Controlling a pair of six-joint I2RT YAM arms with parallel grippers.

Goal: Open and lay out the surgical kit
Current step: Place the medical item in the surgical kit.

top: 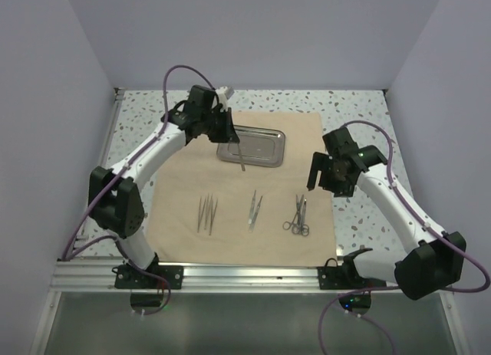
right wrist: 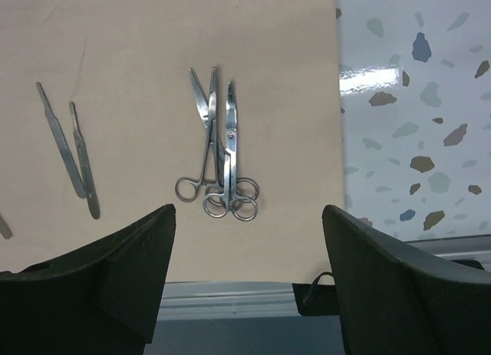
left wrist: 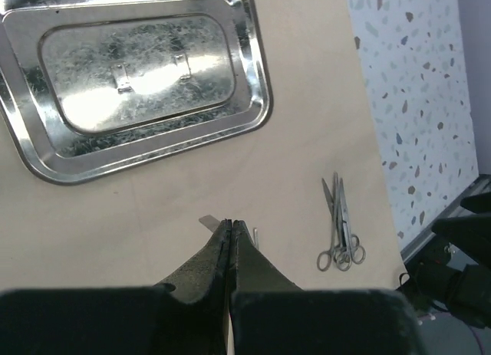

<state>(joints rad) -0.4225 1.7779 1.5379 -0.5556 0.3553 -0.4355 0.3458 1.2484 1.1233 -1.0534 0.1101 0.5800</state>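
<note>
The tan cloth wrap [top: 230, 244] lies spread flat on the table. The shiny steel tray [top: 270, 149] rests on its far part, and the left wrist view shows the tray [left wrist: 253, 102] holding nothing. My left gripper [top: 232, 133] hovers over the tray's left end, shut on a thin silver instrument [top: 240, 157] that hangs down from it; slivers of this instrument [left wrist: 207, 221] peek out beside the fingertips. Two sets of tweezers [top: 205, 215] [top: 254, 209] and the ring-handled scissors [top: 298, 217] lie in a row on the near cloth. My right gripper [top: 326, 175] stands open above the scissors [right wrist: 222, 163].
Speckled tabletop [top: 360, 110] shows around the cloth. Grey walls close in the left, back and right sides. A metal rail [top: 245, 274] with both arm bases runs along the near edge. Two slim flat instruments [right wrist: 69, 152] lie left of the scissors.
</note>
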